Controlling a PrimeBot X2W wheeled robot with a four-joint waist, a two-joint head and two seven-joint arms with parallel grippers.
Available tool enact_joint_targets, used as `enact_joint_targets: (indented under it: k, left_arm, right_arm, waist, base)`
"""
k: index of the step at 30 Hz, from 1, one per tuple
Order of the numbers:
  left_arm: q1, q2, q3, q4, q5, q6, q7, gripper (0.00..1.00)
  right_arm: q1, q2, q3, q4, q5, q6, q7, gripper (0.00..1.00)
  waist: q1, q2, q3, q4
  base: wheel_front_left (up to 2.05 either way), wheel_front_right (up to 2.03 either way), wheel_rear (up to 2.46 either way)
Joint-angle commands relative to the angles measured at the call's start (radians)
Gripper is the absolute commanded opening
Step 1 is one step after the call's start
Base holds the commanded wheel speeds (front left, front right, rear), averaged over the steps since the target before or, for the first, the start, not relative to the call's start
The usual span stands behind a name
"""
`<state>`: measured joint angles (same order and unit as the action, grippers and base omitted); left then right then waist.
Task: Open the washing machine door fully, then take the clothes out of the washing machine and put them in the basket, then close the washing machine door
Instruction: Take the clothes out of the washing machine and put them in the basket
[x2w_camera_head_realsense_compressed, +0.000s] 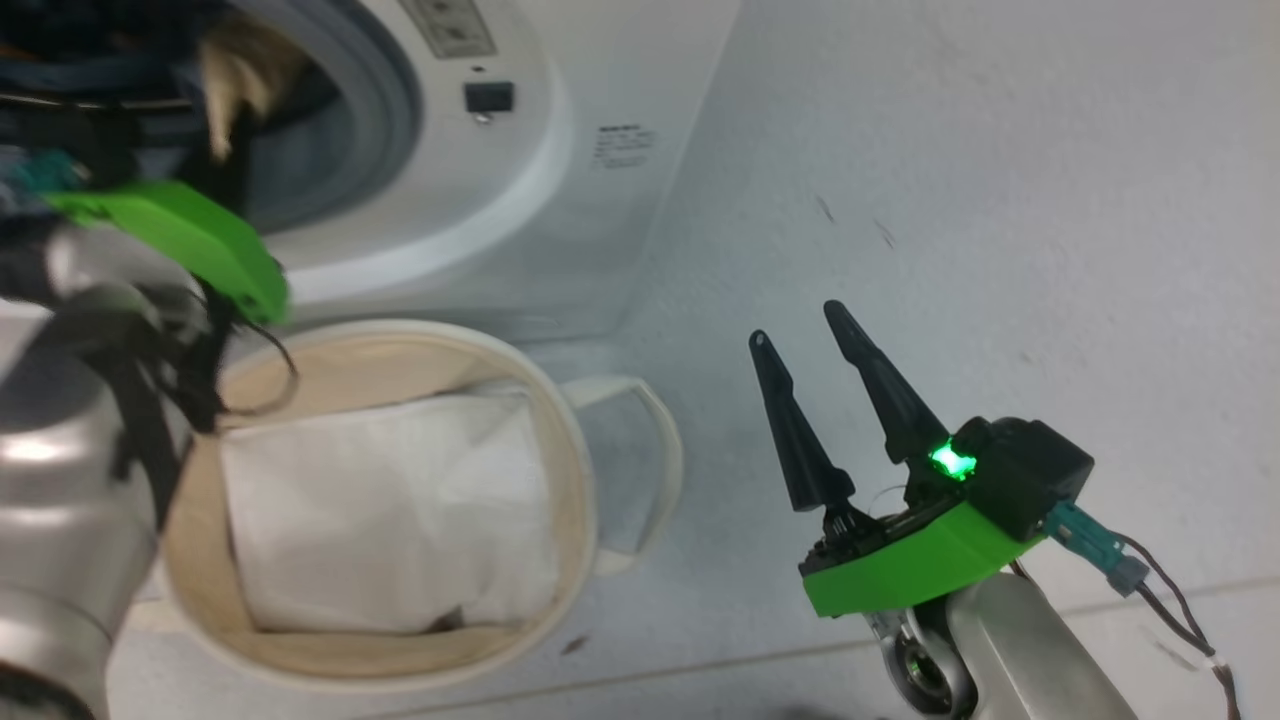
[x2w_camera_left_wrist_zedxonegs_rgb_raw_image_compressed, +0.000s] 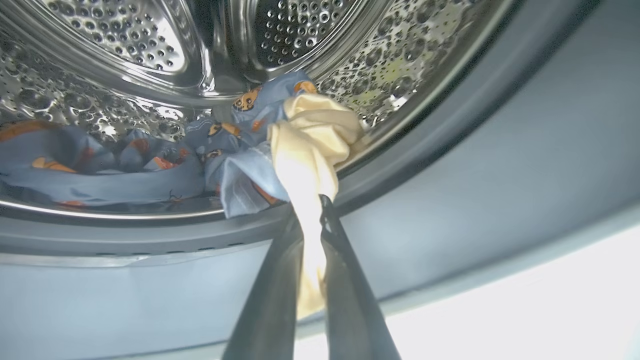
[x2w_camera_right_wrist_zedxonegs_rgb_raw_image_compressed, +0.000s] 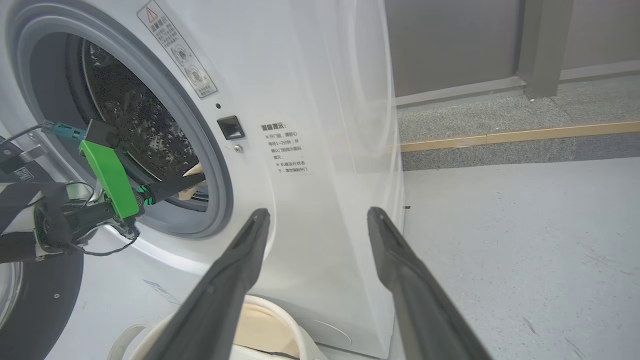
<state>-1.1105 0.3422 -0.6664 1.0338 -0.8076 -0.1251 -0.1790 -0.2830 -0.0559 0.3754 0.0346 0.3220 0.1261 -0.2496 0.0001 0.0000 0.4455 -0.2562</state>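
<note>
Gripping the clothes (x2w_camera_left_wrist_zedxonegs_rgb_raw_image_compressed: 300, 140), left fingers (x2w_camera_left_wrist_zedxonegs_rgb_raw_image_compressed: 347, 290) lie across the grey gasket (x2w_camera_left_wrist_zedxonegs_rgb_raw_image_compressed: 500, 190).

I take this for a bare indoor test room or laundry corner: the washing machine (x2w_camera_right_wrist_zedxonegs_rgb_raw_image_compressed: 330, 200) stands free on a speckled pale grey floor (x2w_camera_right_wrist_zedxonegs_rgb_raw_image_compressed: 525, 240). Behind it I see plain grey wall panels (x2w_camera_right_wrist_zedxonegs_rgb_raw_image_compressed: 450, 45) and a wood-edged carpet strip (x2w_camera_right_wrist_zedxonegs_rgb_raw_image_compressed: 500, 112).

The basket (x2w_camera_head_realsense_compressed: 587, 480) stands just before the washing machine (x2w_camera_head_realsense_compressed: 560, 200), a sheet (x2w_camera_head_realsense_compressed: 390, 510) inside it, the clothes (x2w_camera_left_wrist_zedxonegs_rgb_raw_image_compressed: 125, 170) in the drum (x2w_camera_left_wrist_zedxonegs_rgb_raw_image_compressed: 125, 35).

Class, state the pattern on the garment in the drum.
The garment is blue with orange bears; best in left wrist view.
</note>
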Motion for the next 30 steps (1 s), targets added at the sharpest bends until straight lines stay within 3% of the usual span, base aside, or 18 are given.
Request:
enact_joint_targets:
  k: [1,4,10,21,27,30]
  left_arm:
    - [0.0,0.047,0.01,-0.055,-0.015,-0.005,-0.014,0.0]
    - [0.062,0.083,-0.026,-0.209,-0.059,-0.005,-0.02,0.0]
    - [0.134,0.208,-0.036,-0.531,-0.098,0.006,0.032,0.0]
    - [0.161,0.441,0.025,-1.16,-0.122,0.241,0.303,0.0]
    - [0.114,0.474,0.09,-1.349,-0.157,0.33,0.372,0.0]
    - [0.11,0.475,0.11,-1.379,-0.169,0.348,0.372,0.0]
  right_arm:
    - [0.0,0.006,0.02,-0.024,0.007,0.005,-0.012,1.0]
    - [0.005,0.006,0.013,-0.008,0.01,0.005,-0.012,1.0]
    - [0.023,0.006,0.0,0.011,0.017,0.005,-0.012,1.0]
    - [0.066,0.006,-0.004,0.011,0.037,0.005,-0.012,1.0]
    - [0.08,0.006,0.001,0.006,0.047,0.005,-0.012,1.0]
    - [0.082,0.006,0.004,0.003,0.051,0.005,-0.012,1.0]
  waist:
    - [-0.0001,0.0,-0.065,0.053]
    - [-0.0001,0.0,-0.123,0.097]
    - [-0.0001,0.0,-0.23,0.186]
    - [-0.0001,0.0,-0.353,0.266]
    - [-0.0001,0.0,-0.378,0.273]
    - [-0.0001,0.0,-0.381,0.271]
  base:
    - [0.0,0.0,0.0]
    - [0.0,0.0,0.0]
    - [0.0,0.0,0.0]
    - [0.0,0.0,0.0]
    - [0.0,0.0,0.0]
    - [0.0,0.0,0.0]
